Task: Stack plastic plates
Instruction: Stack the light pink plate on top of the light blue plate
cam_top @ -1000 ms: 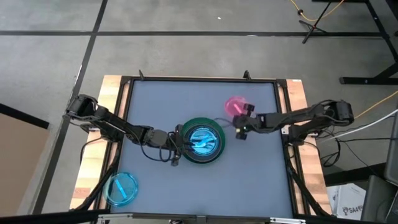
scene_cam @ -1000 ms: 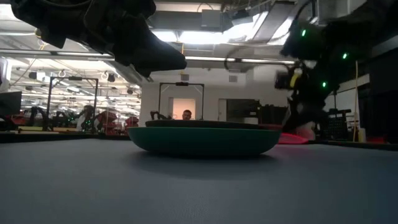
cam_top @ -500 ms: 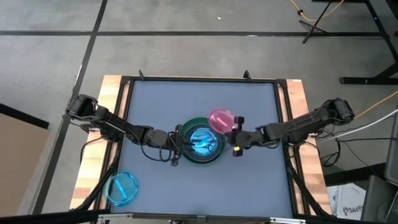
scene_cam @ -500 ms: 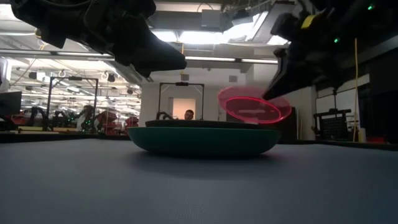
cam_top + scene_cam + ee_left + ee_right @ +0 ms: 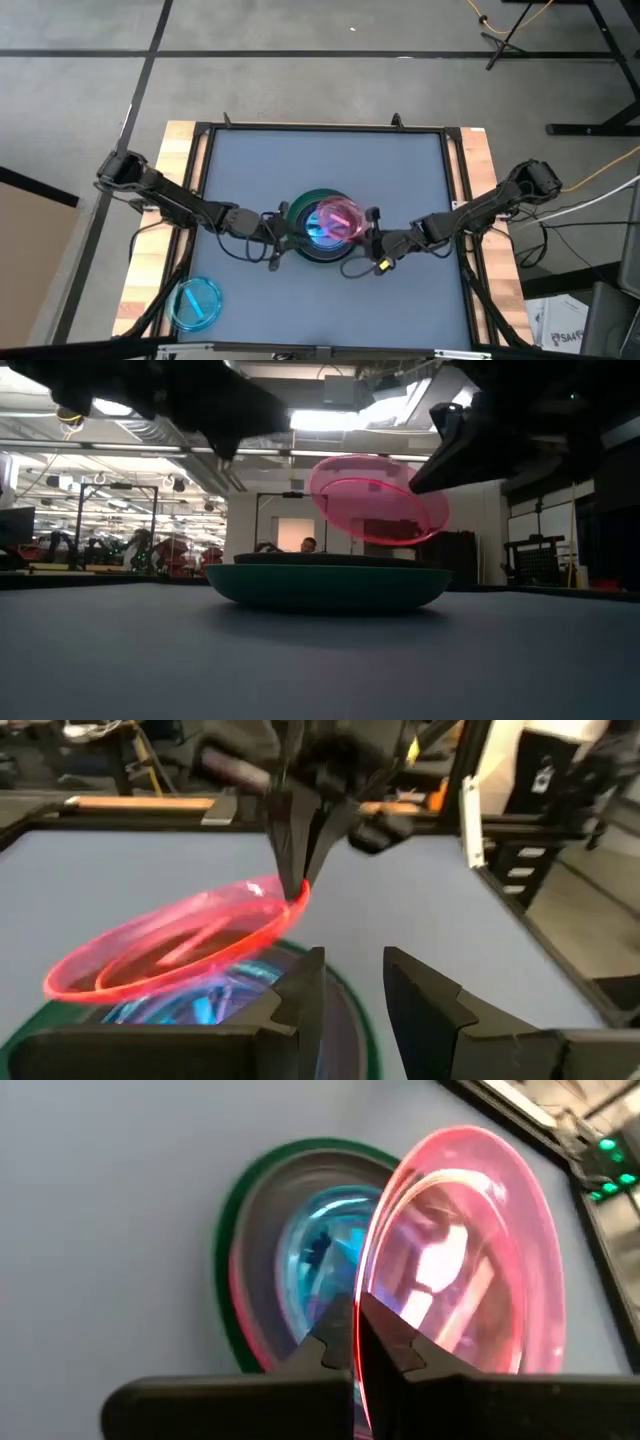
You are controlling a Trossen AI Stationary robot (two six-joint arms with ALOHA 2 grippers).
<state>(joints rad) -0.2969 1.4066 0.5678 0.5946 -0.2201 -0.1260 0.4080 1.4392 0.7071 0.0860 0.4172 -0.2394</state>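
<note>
The pink plate (image 5: pixel 338 216) is held by its rim in the right tool (image 5: pixel 366 236), whose fingers are pressed together on the edge, and it is carried tilted in the air above the stack (image 5: pixel 330 582). The edge far from the right tool is the high one in the low view, so the plate must be judged to need levelling and lowering, and a little more travel to the left. The stack sits at the middle of the surface (image 5: pixel 300 165): a green plate (image 5: pixel 300 205) at the bottom, a grey one (image 5: pixel 275 1295) and a hot-pink rim inside it, and a blue plate (image 5: pixel 325 1255) on top (its centre lies just under the held plate). The left tool (image 5: pixel 281 230) is at the stack's other side, very near its rim, with fingers apart and holding nothing. A second blue plate (image 5: pixel 193 302) lies alone near the left front corner, well apart from the stack; the left arm is the nearer one to it.
</note>
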